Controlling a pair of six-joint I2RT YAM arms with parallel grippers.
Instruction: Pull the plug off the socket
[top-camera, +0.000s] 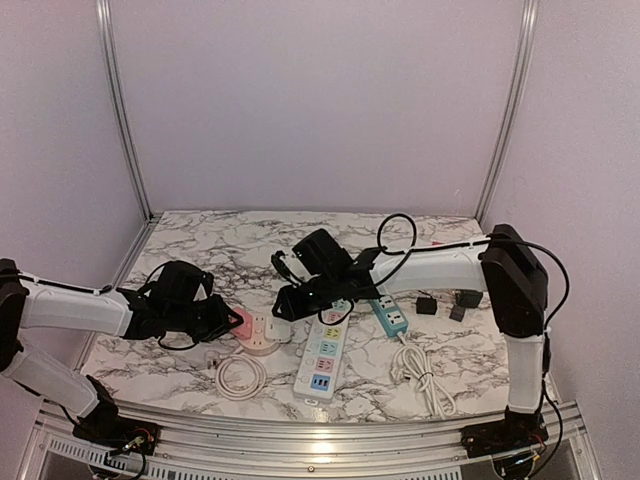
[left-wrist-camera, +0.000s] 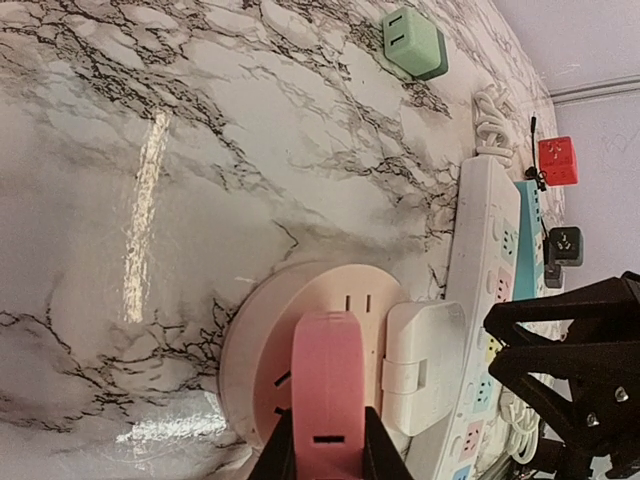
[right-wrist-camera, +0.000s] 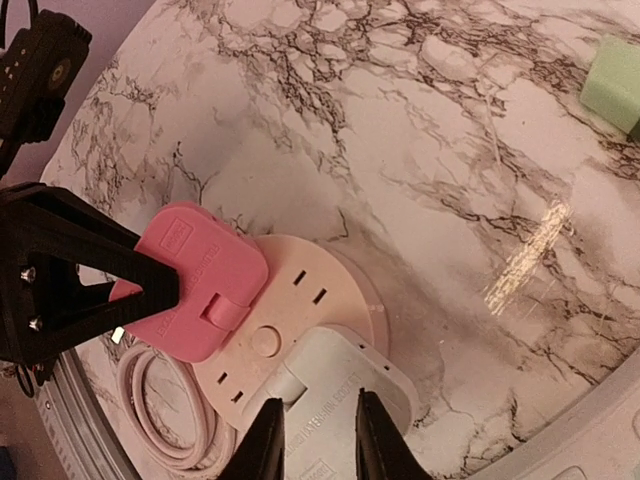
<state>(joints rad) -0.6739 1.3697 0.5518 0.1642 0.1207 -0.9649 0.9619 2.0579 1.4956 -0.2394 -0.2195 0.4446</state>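
A round cream socket (top-camera: 262, 335) lies on the marble table with two plugs in it. The pink plug (left-wrist-camera: 328, 385) sits on its left side, and my left gripper (left-wrist-camera: 328, 430) is shut on that plug's sides. The white plug (right-wrist-camera: 335, 385) sits on the socket's right side. My right gripper (right-wrist-camera: 318, 400) hovers just over the white plug's top face. Its fingers (right-wrist-camera: 268, 440) stand narrowly apart with the plug's lettering showing between them. In the top view the left gripper (top-camera: 226, 322) and right gripper (top-camera: 290, 304) flank the socket.
A white power strip (top-camera: 325, 355) lies right beside the socket, with a teal strip (top-camera: 392, 318) further right. A coiled cable (top-camera: 240, 378) lies in front of the socket and a white cable bundle (top-camera: 425, 378) at the right. Small adapters (top-camera: 427, 305) and a green cube (left-wrist-camera: 413, 42) sit nearby.
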